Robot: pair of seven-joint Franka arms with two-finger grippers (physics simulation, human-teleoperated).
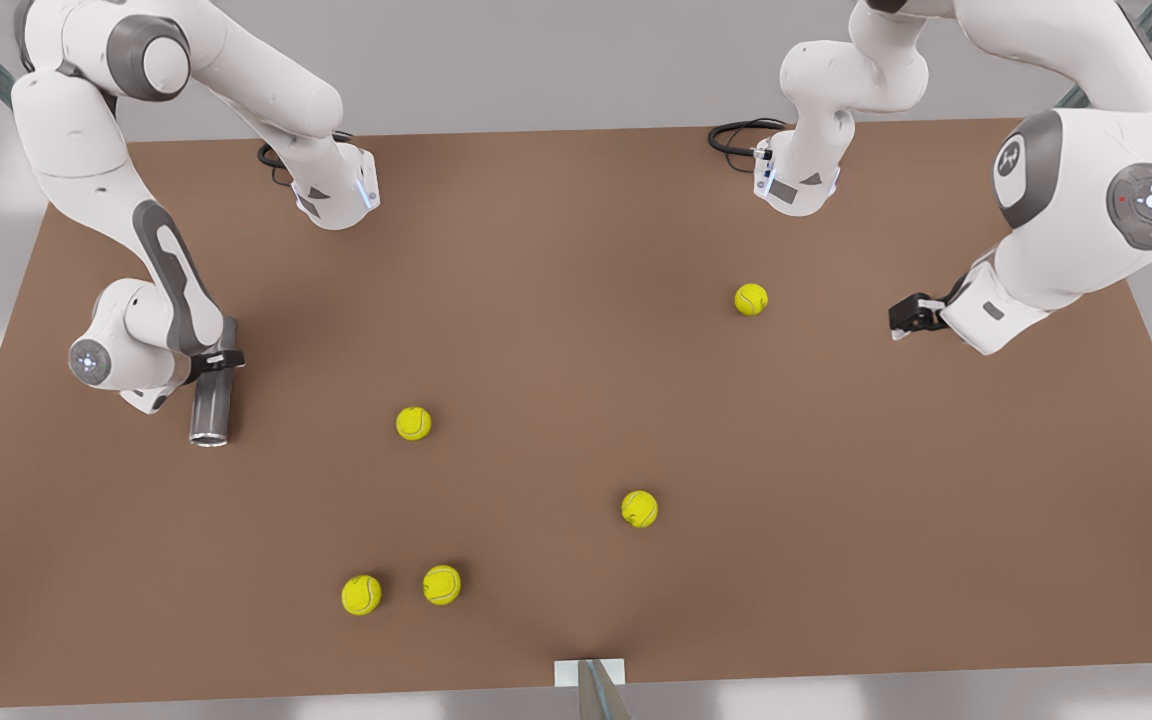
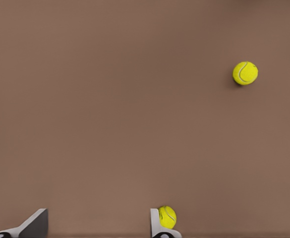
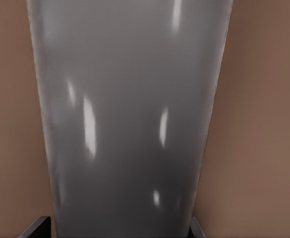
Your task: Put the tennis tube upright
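Gripping tennis tube (image 1: 209, 410) w/ right hand (image 1: 219, 362), shut on far end, tube flat on tabletop (image 1: 576, 400). Next: lift, tip upright. Left hand (image 1: 904, 318) waiting, spread open, holding nothing.

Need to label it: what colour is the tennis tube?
Plain shiny grey, clearest in the right wrist view: tennis tube, gripped by the right gripper.

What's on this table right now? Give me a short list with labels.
table: brown
tube: grey, held by the right gripper at the front view's left
balls: five yellow, loose on the table, e.g.
left gripper: open, over bare table at the front view's right, waiting
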